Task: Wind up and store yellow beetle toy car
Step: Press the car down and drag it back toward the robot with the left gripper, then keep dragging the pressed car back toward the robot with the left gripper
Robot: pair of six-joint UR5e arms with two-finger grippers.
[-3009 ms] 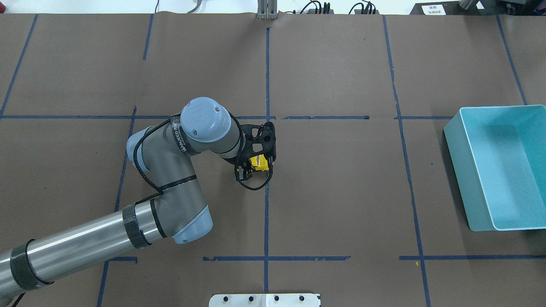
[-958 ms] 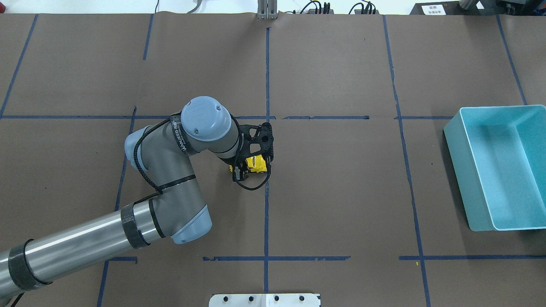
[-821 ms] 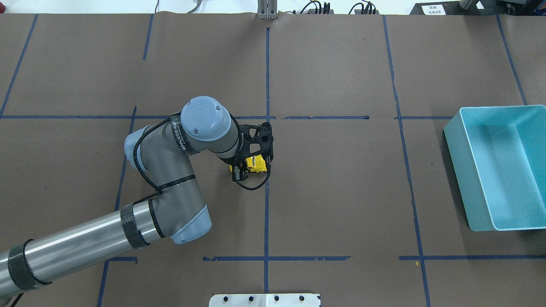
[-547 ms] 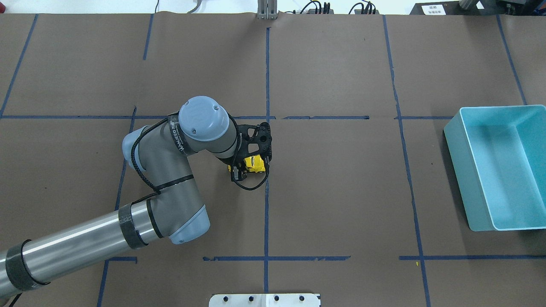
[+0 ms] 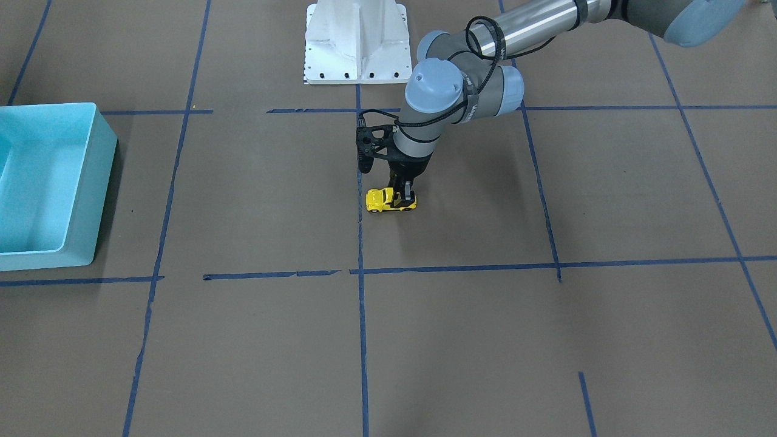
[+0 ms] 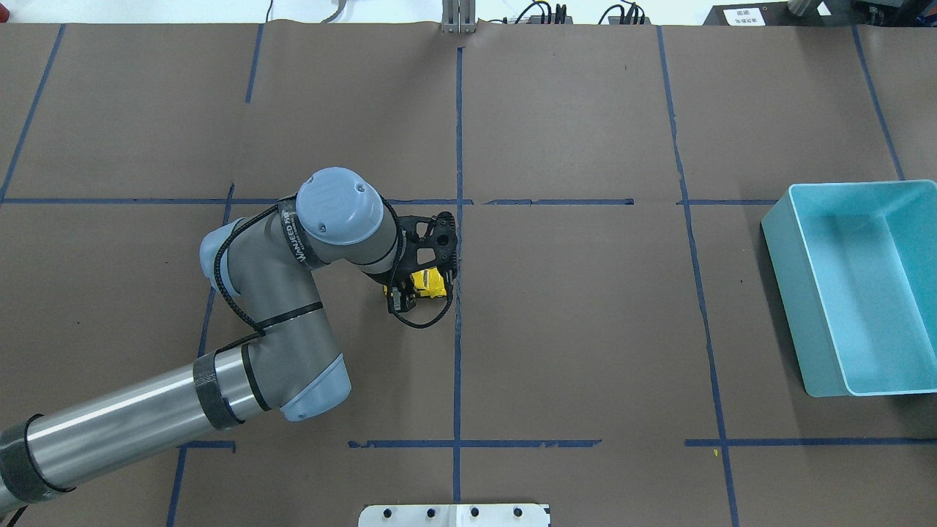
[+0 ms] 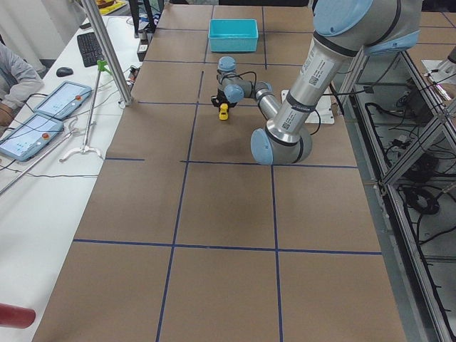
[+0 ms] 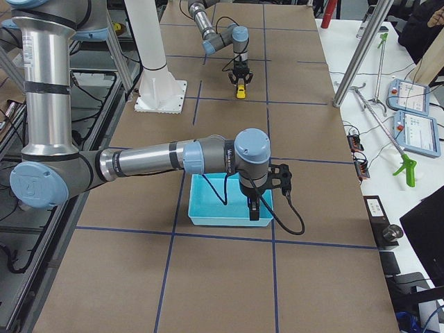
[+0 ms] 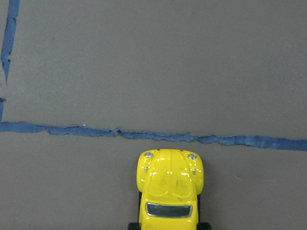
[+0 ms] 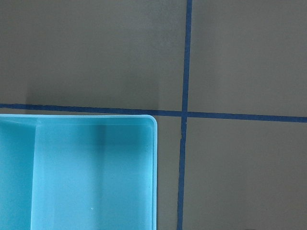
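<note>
The yellow beetle toy car (image 5: 388,201) stands on its wheels on the brown paper, just left of the centre tape line in the overhead view (image 6: 430,281). My left gripper (image 5: 405,198) points straight down and is shut on the car's rear half. The left wrist view shows the car's hood (image 9: 170,187) facing a blue tape line. The light blue bin (image 6: 794,293) sits at the right edge of the overhead view. My right gripper (image 8: 254,210) hovers over the bin's near wall (image 8: 208,216); it is open. The right wrist view shows only the bin's corner (image 10: 151,122).
The white robot base plate (image 5: 357,42) stands at the table's robot side. Blue tape lines (image 6: 457,366) divide the brown paper into squares. Poles, tablets and cables lie on the side bench (image 7: 57,107) beyond the table's far edge.
My left gripper has dragged the car a short way left in the overhead view, away from the centre tape line, still shut on it. The bin has not moved.
</note>
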